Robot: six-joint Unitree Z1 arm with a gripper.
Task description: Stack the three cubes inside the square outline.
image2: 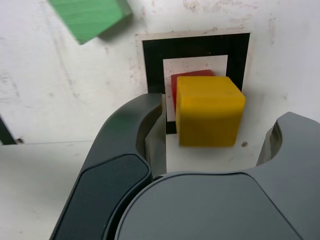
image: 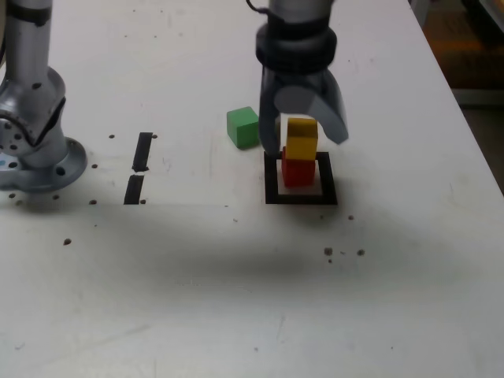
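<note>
The yellow cube (image: 301, 138) (image2: 207, 107) rests on the red cube (image: 298, 172) (image2: 192, 75), set slightly askew on it. Both stand inside the black square outline (image: 301, 198) (image2: 195, 47). My gripper (image: 304, 142) (image2: 218, 112) is open and straddles the yellow cube; in the wrist view one finger is close beside it and a clear gap shows on the other side. The green cube (image: 242, 127) (image2: 90, 17) lies on the table just outside the outline, towards the exterior view's left and a little farther back.
Two short black tape strips (image: 142, 150) (image: 134, 189) lie at the exterior view's left, near the arm's metal base (image: 31, 134). The white table's edge (image: 472, 142) runs down the exterior view's right. Small dark specks dot the surface.
</note>
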